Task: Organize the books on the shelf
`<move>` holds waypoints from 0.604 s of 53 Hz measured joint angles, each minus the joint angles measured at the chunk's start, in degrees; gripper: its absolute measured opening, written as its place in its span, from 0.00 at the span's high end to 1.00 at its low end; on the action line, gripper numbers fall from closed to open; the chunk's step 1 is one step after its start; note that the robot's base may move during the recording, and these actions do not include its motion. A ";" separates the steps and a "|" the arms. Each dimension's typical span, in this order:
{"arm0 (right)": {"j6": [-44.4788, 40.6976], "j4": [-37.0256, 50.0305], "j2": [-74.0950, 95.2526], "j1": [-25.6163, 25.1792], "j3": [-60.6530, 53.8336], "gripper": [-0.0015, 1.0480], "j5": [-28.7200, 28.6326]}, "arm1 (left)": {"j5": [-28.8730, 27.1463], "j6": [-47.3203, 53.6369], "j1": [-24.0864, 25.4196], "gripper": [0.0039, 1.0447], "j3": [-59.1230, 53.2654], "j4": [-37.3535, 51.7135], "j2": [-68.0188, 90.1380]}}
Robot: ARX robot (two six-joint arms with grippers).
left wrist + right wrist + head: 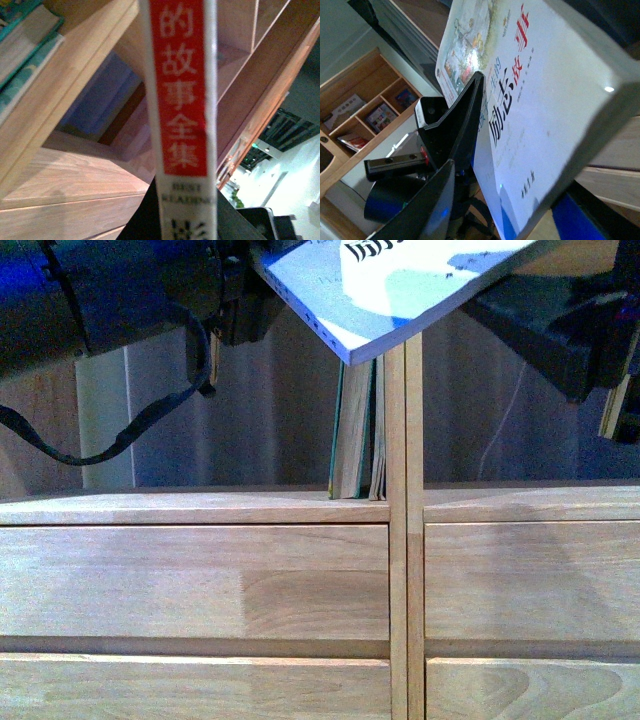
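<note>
Paperback aloft | left claw grips spine | right claw grip unclear | shelf open beside standing books

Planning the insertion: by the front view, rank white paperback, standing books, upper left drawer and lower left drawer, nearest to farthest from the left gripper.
1. white paperback, held by the left gripper, top.
2. standing books, below, against the central divider.
3. upper left drawer, beneath those books.
4. lower left drawer, bottom.
</note>
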 joint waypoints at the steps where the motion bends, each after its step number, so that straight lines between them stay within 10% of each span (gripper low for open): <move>1: 0.00 0.09 0.00 -0.46 -0.28 0.42 -0.26 | -0.35 0.37 0.46 0.94 0.00 -0.22 0.00; 15: 1.18 1.46 -2.10 -11.82 -5.11 0.06 -5.73 | -8.11 17.14 7.28 0.94 0.13 -5.20 0.13; 32: 2.05 5.18 -11.50 -31.67 -14.12 0.07 -16.15 | -15.67 46.93 10.58 0.94 13.20 -10.19 9.75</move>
